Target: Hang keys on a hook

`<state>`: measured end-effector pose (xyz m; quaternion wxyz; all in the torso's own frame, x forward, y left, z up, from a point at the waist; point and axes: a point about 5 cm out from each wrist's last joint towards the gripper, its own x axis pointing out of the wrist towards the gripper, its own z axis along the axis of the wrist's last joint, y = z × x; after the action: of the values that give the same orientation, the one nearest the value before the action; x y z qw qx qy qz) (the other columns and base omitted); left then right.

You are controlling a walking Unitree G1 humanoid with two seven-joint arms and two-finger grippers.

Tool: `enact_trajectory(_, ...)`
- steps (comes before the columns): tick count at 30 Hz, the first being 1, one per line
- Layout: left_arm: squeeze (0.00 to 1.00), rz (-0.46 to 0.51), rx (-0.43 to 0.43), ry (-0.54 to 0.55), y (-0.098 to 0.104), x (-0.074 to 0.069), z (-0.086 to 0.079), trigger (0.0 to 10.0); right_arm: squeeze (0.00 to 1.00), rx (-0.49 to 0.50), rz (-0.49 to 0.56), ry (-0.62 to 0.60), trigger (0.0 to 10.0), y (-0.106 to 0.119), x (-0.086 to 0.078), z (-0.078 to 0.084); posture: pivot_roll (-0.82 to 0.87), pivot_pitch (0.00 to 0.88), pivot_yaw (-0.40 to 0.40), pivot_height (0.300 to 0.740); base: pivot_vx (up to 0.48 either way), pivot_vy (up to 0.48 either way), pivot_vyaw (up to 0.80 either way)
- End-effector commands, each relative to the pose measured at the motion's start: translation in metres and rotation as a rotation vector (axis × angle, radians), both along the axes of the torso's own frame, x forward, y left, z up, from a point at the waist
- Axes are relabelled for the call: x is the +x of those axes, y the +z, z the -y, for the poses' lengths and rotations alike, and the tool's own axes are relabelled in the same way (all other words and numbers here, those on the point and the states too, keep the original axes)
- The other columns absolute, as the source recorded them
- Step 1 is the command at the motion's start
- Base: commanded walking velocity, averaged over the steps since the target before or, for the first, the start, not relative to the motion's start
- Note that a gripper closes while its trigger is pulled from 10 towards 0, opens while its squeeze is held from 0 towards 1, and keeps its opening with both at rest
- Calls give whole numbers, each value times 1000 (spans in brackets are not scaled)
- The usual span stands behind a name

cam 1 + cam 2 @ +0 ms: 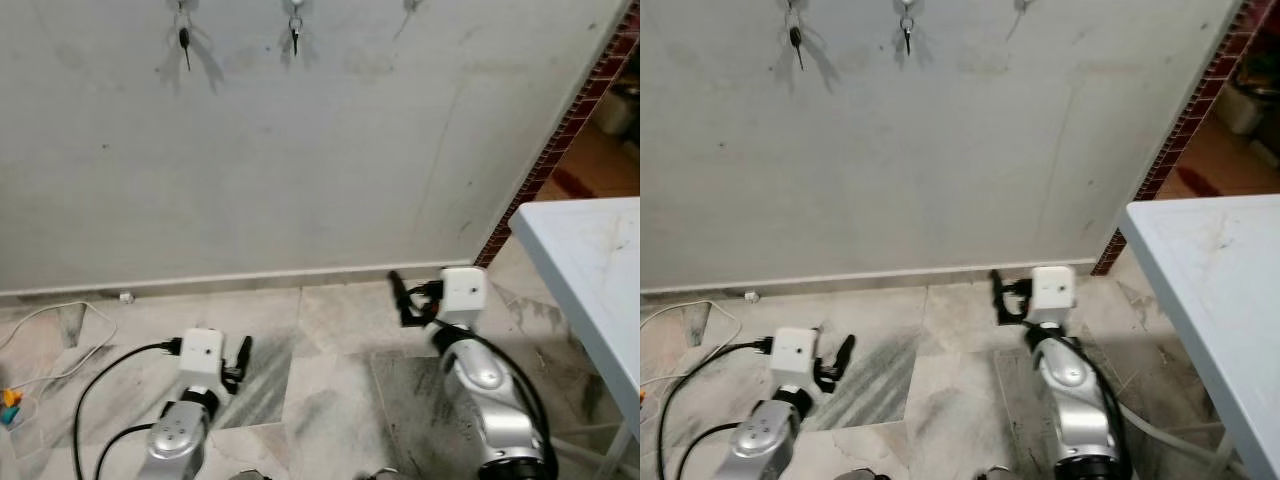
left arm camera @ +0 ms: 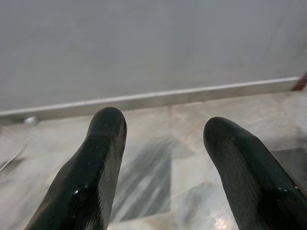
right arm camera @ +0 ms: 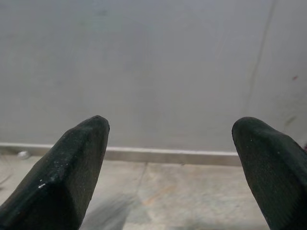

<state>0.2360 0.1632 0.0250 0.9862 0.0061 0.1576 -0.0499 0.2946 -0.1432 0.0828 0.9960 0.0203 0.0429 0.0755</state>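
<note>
High on the grey wall a dark key (image 1: 185,42) hangs from a hook, and a second key on a ring (image 1: 295,35) hangs from the hook to its right. A third hook (image 1: 410,6) further right looks bare. Both arms are held low over the marble floor, well below the hooks. My left gripper (image 1: 243,352) is open with nothing between its fingers (image 2: 96,167). My right gripper (image 1: 398,290) is a little higher and closer to the wall, also open and empty, its fingers (image 3: 72,167) spread wide toward the skirting.
A white table (image 1: 590,270) juts in at the right. A brick-edged wall corner (image 1: 560,130) opens to a room beyond. A pale cable (image 1: 60,330) loops on the floor at left near some small coloured objects (image 1: 8,405).
</note>
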Motion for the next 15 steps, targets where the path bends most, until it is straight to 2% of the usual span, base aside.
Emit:
enact_trajectory(1,0,-25,2,-11,-5,-4,4,10000,0,-7,-9,-19,10000,-2,-1,7,44,116,6,740,-289,0,0)
enact_trajectory(10,0,-26,3,-15,-5,-3,4,10000,0,-7,-7,-17,10000,-1,0,6,43,111,6,740,-283,0,0)
enact_trajectory(15,0,-26,5,-18,-5,-3,4,10000,0,-4,-6,-16,10000,0,0,7,43,112,6,740,0,0,0)
